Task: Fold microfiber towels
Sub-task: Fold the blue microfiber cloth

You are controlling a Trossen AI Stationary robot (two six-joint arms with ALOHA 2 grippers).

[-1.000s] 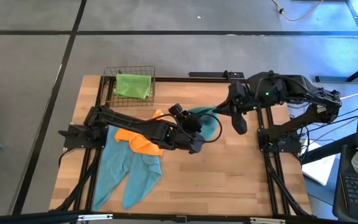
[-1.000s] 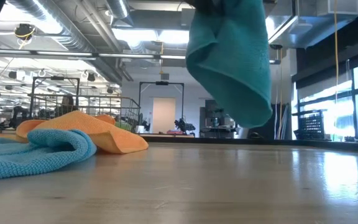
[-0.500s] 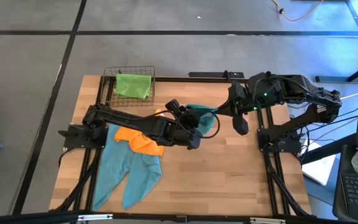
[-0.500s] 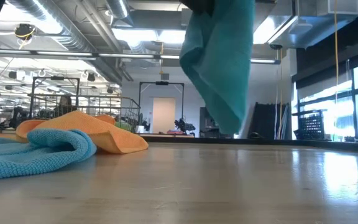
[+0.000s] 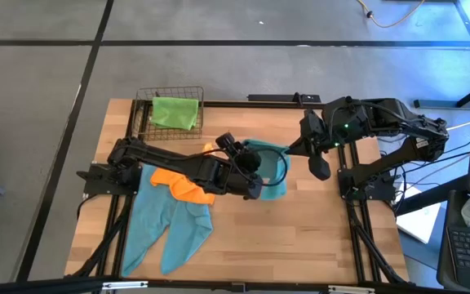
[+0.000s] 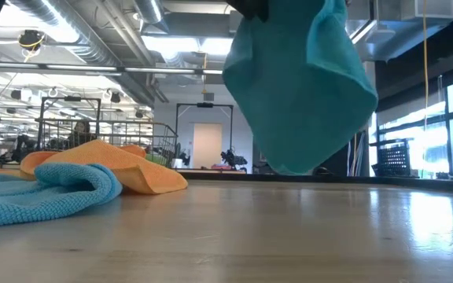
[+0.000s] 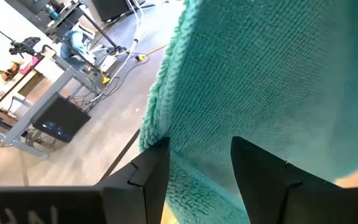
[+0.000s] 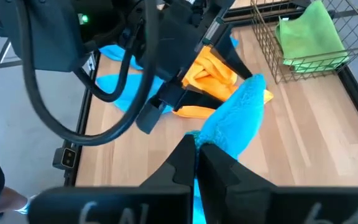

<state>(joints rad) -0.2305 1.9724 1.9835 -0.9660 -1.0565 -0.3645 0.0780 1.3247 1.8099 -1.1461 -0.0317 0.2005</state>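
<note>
A teal microfiber towel (image 5: pixel 274 167) hangs over the table's middle, clear of the wood in the low view (image 6: pixel 297 94). My right gripper (image 5: pixel 290 149) is shut on its upper part. My left gripper (image 7: pixel 197 149) stands open close against the towel's face (image 7: pixel 260 74). One finger is by the hemmed edge (image 7: pixel 160 124); whether the fingers touch the cloth I cannot tell. An orange towel (image 5: pixel 182 184) lies on two more teal towels (image 5: pixel 166 229) at the table's left. A lime green towel (image 5: pixel 174 113) lies in a wire basket (image 5: pixel 141 106). My right gripper pinches a bunched part of the teal towel (image 8: pixel 211 138) between its two shut fingers. It comes from the table's right, slanting down. The cloth comes out past the fingertips (image 8: pixel 185 152) and hangs slack below, lifted clear of the table.
The wire basket stands at the far left corner. The pile of orange and teal towels (image 6: pixel 69 185) covers the left part of the table. Bare wood (image 5: pixel 317 237) spreads over the near and right parts.
The hanging teal towel has swung and fanned out wider below my right gripper, its top staying in the hold. Both grippers have kept their places, and only the right wrist has tipped a little.
</note>
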